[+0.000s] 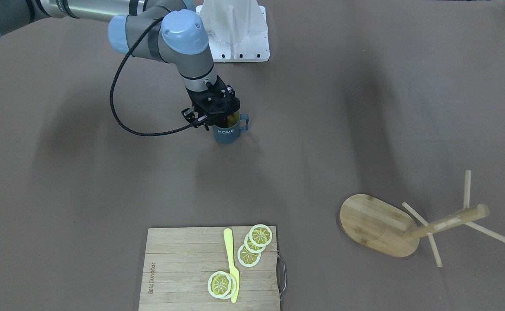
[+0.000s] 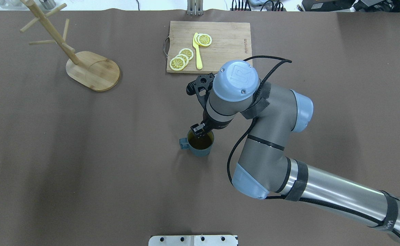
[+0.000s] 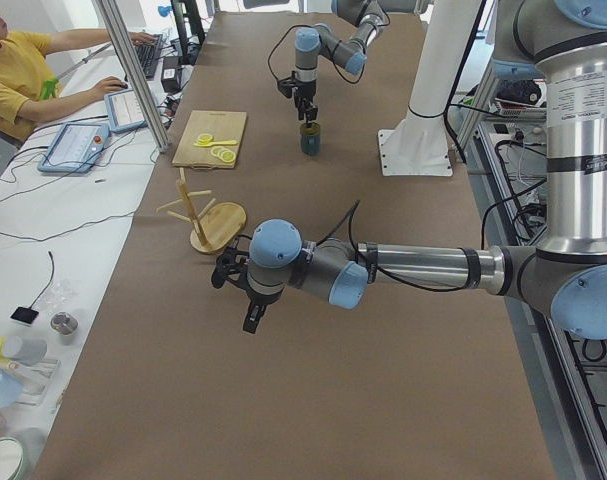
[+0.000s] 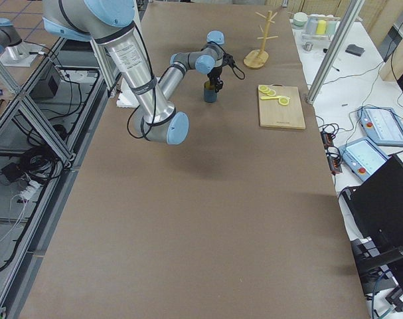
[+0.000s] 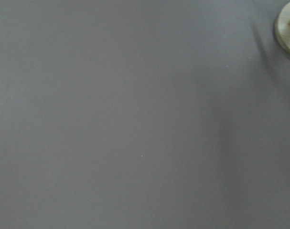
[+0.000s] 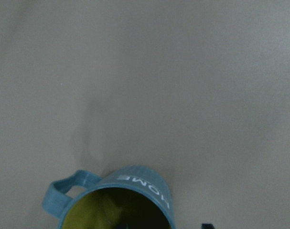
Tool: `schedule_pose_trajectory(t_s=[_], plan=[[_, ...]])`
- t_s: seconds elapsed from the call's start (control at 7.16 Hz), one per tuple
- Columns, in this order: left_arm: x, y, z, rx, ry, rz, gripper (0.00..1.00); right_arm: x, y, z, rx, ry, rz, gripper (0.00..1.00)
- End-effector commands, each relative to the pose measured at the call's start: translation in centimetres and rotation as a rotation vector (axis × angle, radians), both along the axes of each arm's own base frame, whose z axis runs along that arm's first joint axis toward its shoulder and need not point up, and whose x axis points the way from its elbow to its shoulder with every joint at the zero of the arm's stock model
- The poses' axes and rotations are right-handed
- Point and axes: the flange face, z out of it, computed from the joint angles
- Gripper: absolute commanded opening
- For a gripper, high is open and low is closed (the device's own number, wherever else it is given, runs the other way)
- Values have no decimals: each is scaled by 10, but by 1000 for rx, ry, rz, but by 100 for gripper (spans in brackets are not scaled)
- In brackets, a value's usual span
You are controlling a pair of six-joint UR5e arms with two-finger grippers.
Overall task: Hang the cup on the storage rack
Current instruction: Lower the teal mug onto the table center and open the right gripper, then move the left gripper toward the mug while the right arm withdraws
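Note:
The slate blue-grey cup (image 1: 227, 134) with white "HOME" lettering stands upright on the brown table near the middle (image 2: 201, 145). Its handle points toward the rack's side. My right gripper (image 1: 231, 119) hangs straight over it and is open. In the right wrist view one dark fingertip (image 6: 207, 225) is outside the lettered wall and the other is inside the olive hollow of the cup (image 6: 140, 183), neither touching it. The storage rack (image 1: 375, 224), a wooden mug tree, stands far off at the table's corner (image 2: 94, 70). My left gripper (image 3: 251, 318) shows only in the exterior left view; it is open.
A slatted cutting board (image 1: 179, 268) with lemon slices and a yellow knife lies at the table's far edge from the robot (image 2: 227, 44). The white arm mount (image 1: 235, 30) is behind the cup. The rack's base edge shows in the left wrist view (image 5: 288, 33).

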Motion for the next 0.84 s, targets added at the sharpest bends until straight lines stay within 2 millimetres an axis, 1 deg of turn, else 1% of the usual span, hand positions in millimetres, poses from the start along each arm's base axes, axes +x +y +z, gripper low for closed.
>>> schedule_pose_trajectory(t_s=[0.0, 0.14, 0.28, 0.42, 0.56, 0.7], plan=[[59, 2, -17, 199, 39, 120, 98, 77, -25, 27, -39, -23, 50, 100], [60, 9, 9, 155, 50, 134, 98, 107, -41, 52, -75, -12, 72, 100], [65, 1, 7, 163, 88, 153, 98, 129, -56, 70, -78, 9, 98, 100], [92, -16, -25, 226, 134, 218, 98, 149, -66, 90, -87, 26, 103, 100], [120, -14, -48, 241, 209, 288, 97, 165, -74, 109, -113, 44, 125, 100], [175, -27, -103, 347, 263, 362, 96, 180, -80, 125, -126, 58, 146, 100]])
